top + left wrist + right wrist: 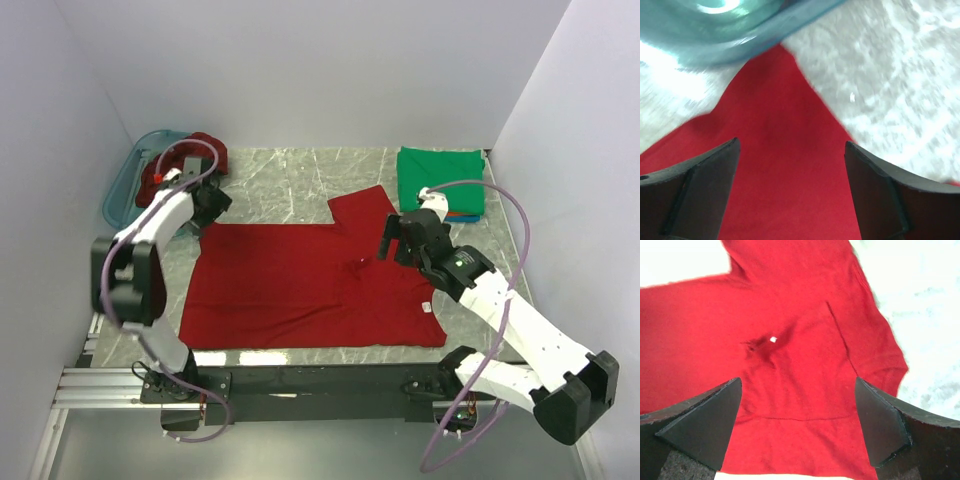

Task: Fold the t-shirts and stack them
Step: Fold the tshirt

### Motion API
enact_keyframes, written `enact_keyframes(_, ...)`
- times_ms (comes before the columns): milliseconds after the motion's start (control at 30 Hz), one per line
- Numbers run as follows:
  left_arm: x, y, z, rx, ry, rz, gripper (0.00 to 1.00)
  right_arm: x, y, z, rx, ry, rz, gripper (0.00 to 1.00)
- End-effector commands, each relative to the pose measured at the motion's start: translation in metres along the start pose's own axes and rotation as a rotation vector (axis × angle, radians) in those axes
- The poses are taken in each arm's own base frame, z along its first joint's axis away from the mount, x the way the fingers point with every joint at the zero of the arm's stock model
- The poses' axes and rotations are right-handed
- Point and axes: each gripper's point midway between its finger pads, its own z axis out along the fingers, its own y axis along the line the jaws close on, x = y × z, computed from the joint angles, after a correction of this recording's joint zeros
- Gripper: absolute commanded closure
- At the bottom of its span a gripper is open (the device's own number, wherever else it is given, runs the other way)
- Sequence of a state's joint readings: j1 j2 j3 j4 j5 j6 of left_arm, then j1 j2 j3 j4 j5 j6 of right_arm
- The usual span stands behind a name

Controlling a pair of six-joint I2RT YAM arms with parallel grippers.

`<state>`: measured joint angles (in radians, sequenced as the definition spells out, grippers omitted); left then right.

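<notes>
A bright red t-shirt (300, 285) lies spread flat on the marble table, one sleeve pointing to the back. My left gripper (208, 203) is open above the shirt's back left corner (785, 175), near the basket. My right gripper (398, 240) is open above the shirt's collar area (790, 370), where a small white tag (773, 339) shows. A darker maroon shirt (205, 150) lies bunched at the basket. A folded green shirt (440, 178) sits at the back right, with orange-red and blue cloth edges under it.
A translucent teal plastic basket (125, 180) stands at the back left; its rim shows in the left wrist view (740, 30). White walls close the table on three sides. A metal rail runs along the near edge.
</notes>
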<state>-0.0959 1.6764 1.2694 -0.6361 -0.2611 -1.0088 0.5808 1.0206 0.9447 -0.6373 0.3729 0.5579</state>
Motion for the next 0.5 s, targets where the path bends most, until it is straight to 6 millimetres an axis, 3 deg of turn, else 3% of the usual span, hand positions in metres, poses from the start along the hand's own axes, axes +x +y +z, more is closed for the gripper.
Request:
enact_keyframes(0, -0.017, -0.014, 0.016, -0.045, -0.036, 0.031, 0.12, 0.013, -0.01, 0.009, 0.03, 0.037, -0.016, 0.0)
enact_keyframes(33, -0.01, -0.008, 0.032, -0.091, -0.014, 0.042, 0.12, 0.015, -0.01, 0.012, 0.029, 0.043, -0.014, 0.0)
enact_keyframes(133, -0.011, -0.008, 0.051, -0.147, -0.017, 0.045, 0.16, 0.029, -0.005, 0.018, -0.005, 0.085, -0.015, 0.0)
enact_keyframes(300, -0.016, -0.019, 0.065, -0.151, -0.045, 0.035, 0.19, 0.039, -0.004, 0.024, -0.023, 0.118, -0.026, 0.0)
enact_keyframes(467, -0.02, -0.009, 0.078, -0.234, -0.066, 0.051, 0.21, 0.038, -0.001, 0.026, -0.036, 0.115, -0.044, 0.0)
